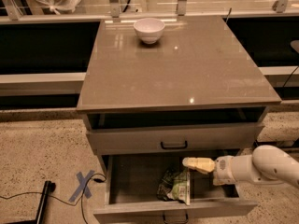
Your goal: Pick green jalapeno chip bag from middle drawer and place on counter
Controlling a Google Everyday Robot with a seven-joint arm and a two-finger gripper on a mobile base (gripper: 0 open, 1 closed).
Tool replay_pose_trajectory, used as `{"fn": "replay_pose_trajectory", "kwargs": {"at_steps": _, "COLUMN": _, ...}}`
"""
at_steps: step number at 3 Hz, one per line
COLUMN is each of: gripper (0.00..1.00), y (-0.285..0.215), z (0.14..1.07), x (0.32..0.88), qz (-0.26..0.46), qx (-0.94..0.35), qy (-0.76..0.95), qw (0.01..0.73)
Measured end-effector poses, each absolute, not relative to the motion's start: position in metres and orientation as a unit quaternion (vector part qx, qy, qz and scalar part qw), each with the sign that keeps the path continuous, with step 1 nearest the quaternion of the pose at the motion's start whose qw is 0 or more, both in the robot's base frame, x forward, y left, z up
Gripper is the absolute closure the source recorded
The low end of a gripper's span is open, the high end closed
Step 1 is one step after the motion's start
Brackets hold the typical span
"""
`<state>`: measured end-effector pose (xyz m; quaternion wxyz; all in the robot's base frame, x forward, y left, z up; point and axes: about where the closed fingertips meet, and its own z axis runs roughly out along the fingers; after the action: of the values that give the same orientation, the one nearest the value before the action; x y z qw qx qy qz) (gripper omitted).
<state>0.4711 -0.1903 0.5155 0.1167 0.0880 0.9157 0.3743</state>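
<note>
The green jalapeno chip bag (174,186) lies crumpled on the floor of the open middle drawer (135,178), near its front wall. My gripper (189,163) reaches in from the right on a white arm and sits just above and slightly right of the bag, over the drawer's middle. The counter (177,64) is the wide grey-brown slab on top of the cabinet, above the drawer.
A white bowl (149,30) stands at the back of the counter. The closed top drawer front with a black bar handle (174,145) is just above my gripper. Blue tape cross (82,185) and a black cable lie on the speckled floor at left.
</note>
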Motion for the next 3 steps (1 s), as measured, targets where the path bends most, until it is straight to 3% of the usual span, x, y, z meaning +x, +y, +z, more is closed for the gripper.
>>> {"fn": "replay_pose_trajectory", "kwargs": {"at_steps": 2, "gripper": 0.00, "y": -0.176, "z": 0.481, "x": 0.483, "qz": 0.325, "qx": 0.080, "qy": 0.933, "qw": 0.131}}
{"fn": "replay_pose_trajectory", "kwargs": {"at_steps": 3, "gripper": 0.19, "y": -0.168, "z": 0.463, "x": 0.487, "qz": 0.312, "qx": 0.072, "qy": 0.940, "qw": 0.122}}
